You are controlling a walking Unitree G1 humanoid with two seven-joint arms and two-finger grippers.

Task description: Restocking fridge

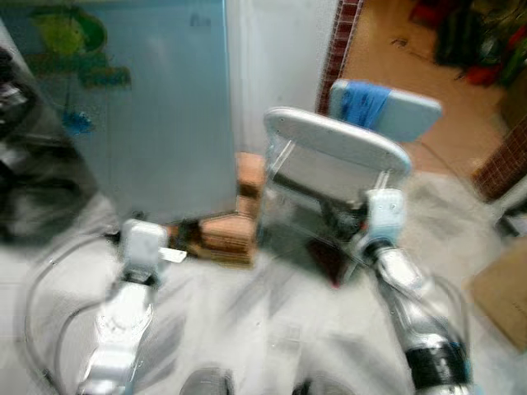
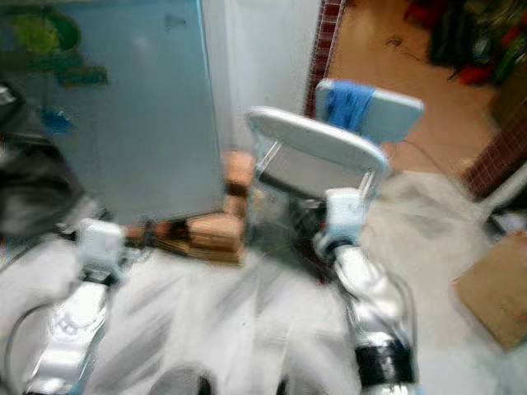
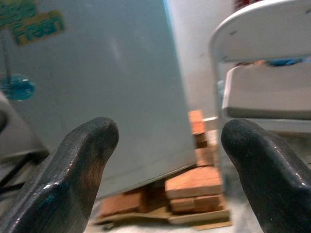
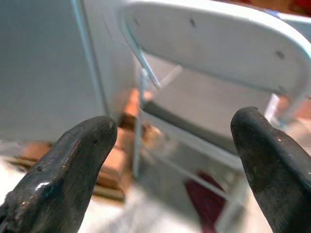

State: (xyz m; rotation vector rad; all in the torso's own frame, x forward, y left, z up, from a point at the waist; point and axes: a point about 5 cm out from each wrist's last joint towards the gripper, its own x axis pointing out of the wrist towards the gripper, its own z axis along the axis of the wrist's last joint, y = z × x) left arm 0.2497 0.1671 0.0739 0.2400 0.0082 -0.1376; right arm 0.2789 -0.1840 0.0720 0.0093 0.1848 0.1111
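The fridge [image 1: 156,115] stood ahead of me and to my left, a tall pale blue-grey body with its long axis upright and its closed front facing me, a sticker near its top corner. It rested on a stack of bricks [image 3: 194,187] at its base. To its right, straight ahead, stood a grey folding chair [image 1: 338,144], its backrest toward me, with something dark and red under the seat that I could not make out through the blur. My left gripper [image 3: 170,179] hung before the fridge's lower edge, fingers spread wide and holding nothing, so I judged that arm the nearer for the door. My right gripper [image 4: 180,170] faced the chair, its fingers likewise apart and empty.
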